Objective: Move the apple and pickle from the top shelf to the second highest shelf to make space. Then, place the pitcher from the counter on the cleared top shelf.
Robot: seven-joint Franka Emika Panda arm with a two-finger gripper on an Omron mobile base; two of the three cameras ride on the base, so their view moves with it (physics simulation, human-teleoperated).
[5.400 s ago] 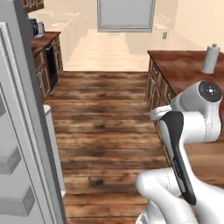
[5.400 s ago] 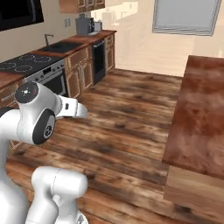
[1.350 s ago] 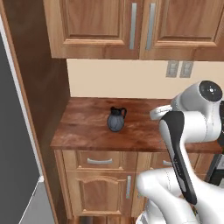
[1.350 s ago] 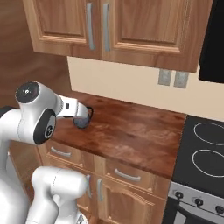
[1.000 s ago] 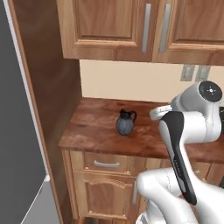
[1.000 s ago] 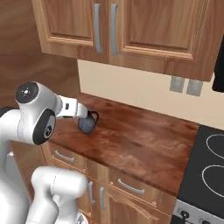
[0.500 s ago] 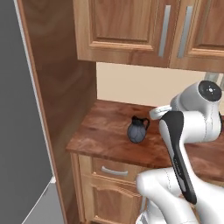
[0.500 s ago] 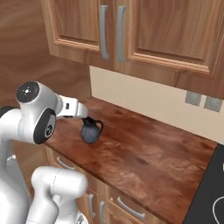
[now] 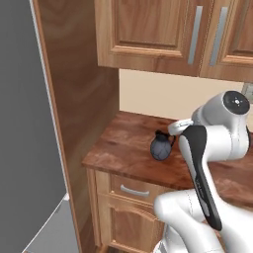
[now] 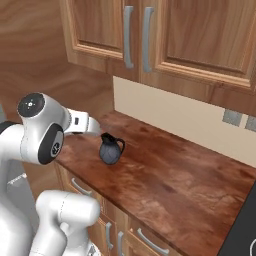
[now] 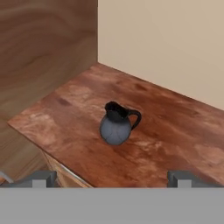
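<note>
Pitcher [image 11: 117, 124] upright on counter [image 11: 175, 131], toward its left end, back from front edge. Gripper [image 11: 112, 177] spread wide, nothing held, well short of pitcher; pitcher dead ahead between fingertips, handle pointing right.

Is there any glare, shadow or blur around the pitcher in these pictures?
Hand view: the pitcher looks soft, its shadow faint on the counter. Right base view: pale sheen on the wood, no hard glare. Left base view: the arm hides the pitcher's right edge.
</note>
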